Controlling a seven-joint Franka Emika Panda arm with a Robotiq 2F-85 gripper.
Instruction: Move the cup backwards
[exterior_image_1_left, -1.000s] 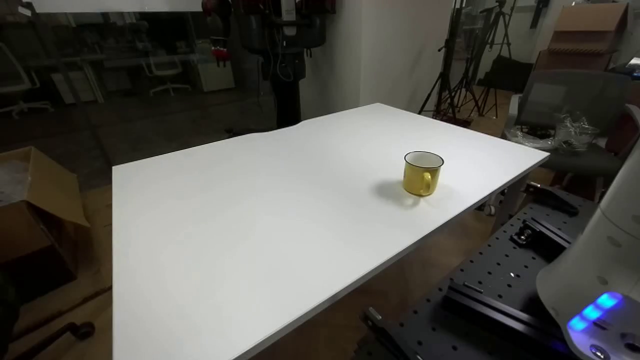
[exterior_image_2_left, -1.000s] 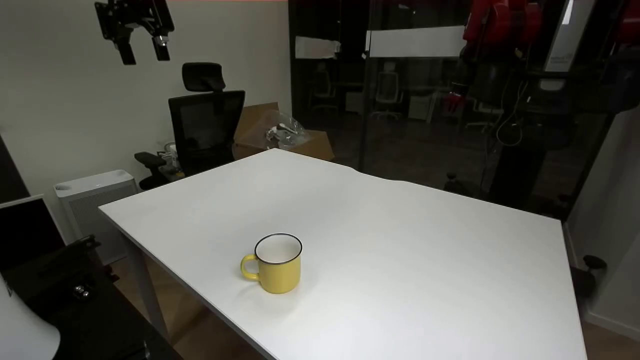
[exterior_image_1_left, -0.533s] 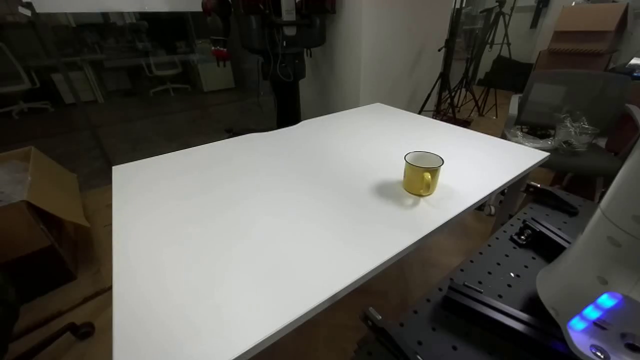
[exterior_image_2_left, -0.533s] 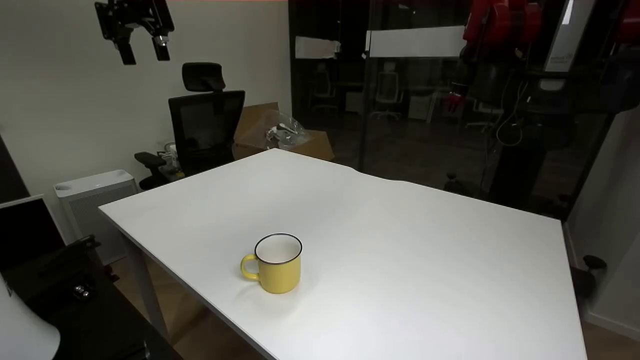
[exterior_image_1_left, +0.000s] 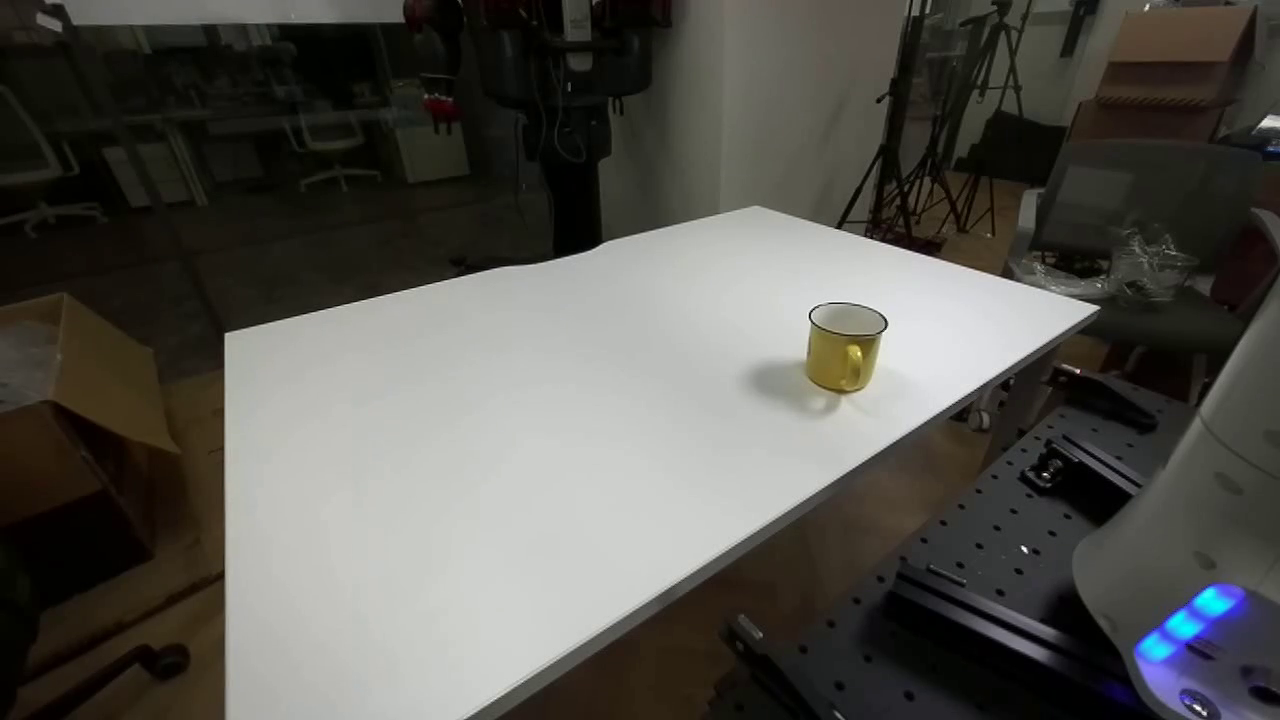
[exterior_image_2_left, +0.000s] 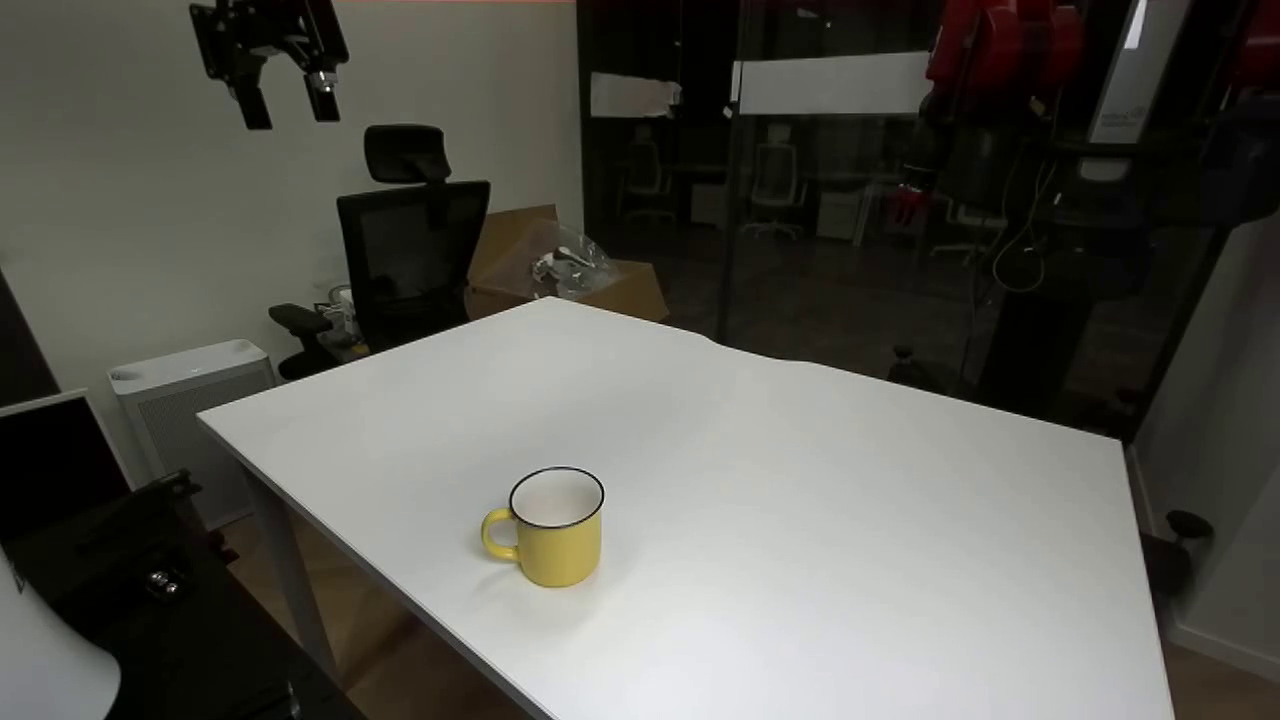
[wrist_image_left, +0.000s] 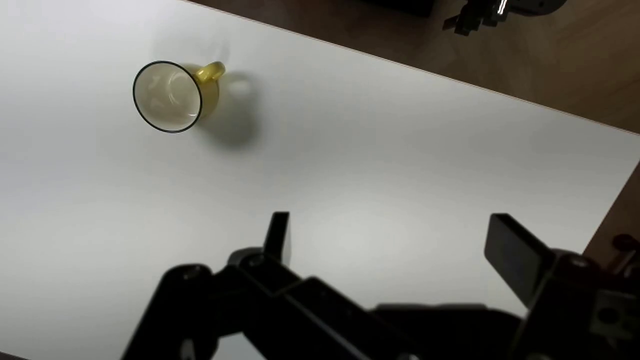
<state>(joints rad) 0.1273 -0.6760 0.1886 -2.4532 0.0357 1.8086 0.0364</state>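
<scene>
The cup is a small yellow mug with a white inside, a dark rim line and a side handle. It stands upright on the white table near one long edge in both exterior views, as the cup (exterior_image_1_left: 838, 358) and the cup (exterior_image_2_left: 560, 550). In the wrist view the cup (wrist_image_left: 167, 97) is at the upper left, its handle toward the upper right. My gripper (exterior_image_2_left: 291, 108) hangs high above the table level at the upper left of an exterior view. In the wrist view the gripper (wrist_image_left: 387, 225) is wide open with nothing between its fingers, well apart from the cup.
The white table (exterior_image_1_left: 500, 450) carries the cup. A black perforated bench (exterior_image_1_left: 960, 540) with the robot's base (exterior_image_1_left: 1180, 560) stands beside its long edge, with a gap between. A black office chair (exterior_image_2_left: 415, 250) and a cardboard box (exterior_image_2_left: 630, 290) stand beyond the table.
</scene>
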